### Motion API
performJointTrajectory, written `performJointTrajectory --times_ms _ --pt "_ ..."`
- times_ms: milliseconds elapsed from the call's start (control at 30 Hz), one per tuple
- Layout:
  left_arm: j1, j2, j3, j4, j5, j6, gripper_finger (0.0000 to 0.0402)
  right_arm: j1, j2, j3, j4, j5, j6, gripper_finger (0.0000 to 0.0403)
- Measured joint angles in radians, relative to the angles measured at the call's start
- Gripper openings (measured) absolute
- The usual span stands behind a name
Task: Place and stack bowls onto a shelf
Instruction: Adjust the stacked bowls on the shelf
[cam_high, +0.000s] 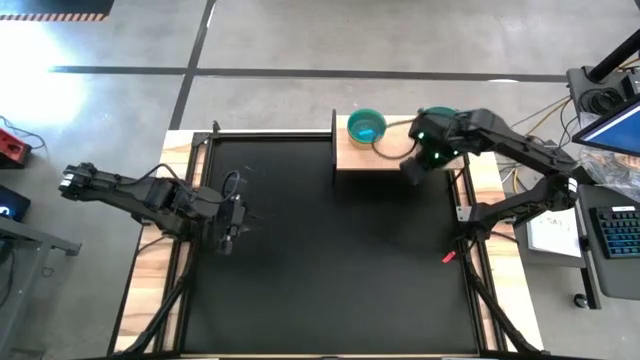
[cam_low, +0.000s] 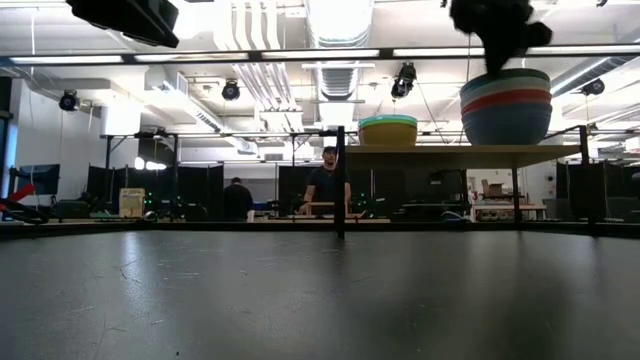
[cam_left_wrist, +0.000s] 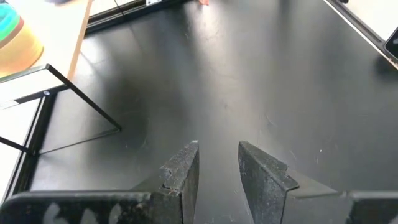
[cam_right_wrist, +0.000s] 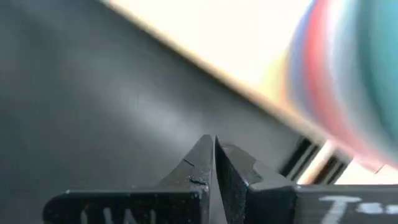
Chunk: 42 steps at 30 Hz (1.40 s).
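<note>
Wooden shelf (cam_high: 352, 152) at 12 o'clock carries two bowl stacks (cam_low: 505, 105); right gripper (cam_high: 412, 168) jaws pinched closed beside it; left gripper (cam_high: 228, 240) at 9 o'clock, jaws narrowly apart, empty.

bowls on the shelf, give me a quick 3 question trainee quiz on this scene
1. True or false: the right tool is shut and holds nothing.
2. How many bowl stacks stand on the shelf? A) one B) two C) three
3. Fill in: the left tool hangs over the bare black ____, its fingers apart.

Key:
1. True.
2. B: a short stack with a yellow bowl, and a taller stack under the right tool.
3. Tabletop.
</note>
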Motion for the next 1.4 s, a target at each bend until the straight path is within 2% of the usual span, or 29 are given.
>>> performJointTrajectory --times_ms 200,400,633,900,1067,1400 --pt "0.0 0.0 0.0 0.013 0.0 0.0 0.0095 -0.014 0.002 0.159 0.02 0.275 -0.022 0.0008" --pt "0.0 0.0 0.0 0.015 0.0 0.0 0.0095 -0.111 0.046 0.202 -0.059 0.327 -0.026 0.0008" --pt "0.0 0.0 0.0 0.015 0.0 0.0 0.0095 -0.234 0.124 0.181 -0.057 0.338 -0.113 0.0008" --pt "0.0 0.0 0.0 0.014 0.0 0.0 0.0095 -0.32 0.182 0.19 -0.057 0.333 -0.165 0.0008" --pt "0.0 0.0 0.0 0.014 0.0 0.0 0.0095 -0.362 0.193 0.186 -0.059 0.271 -0.176 0.0008" --pt "0.0 0.0 -0.002 0.004 0.0 0.0 0.0095 -0.364 0.199 0.165 -0.058 0.135 -0.19 0.0008"
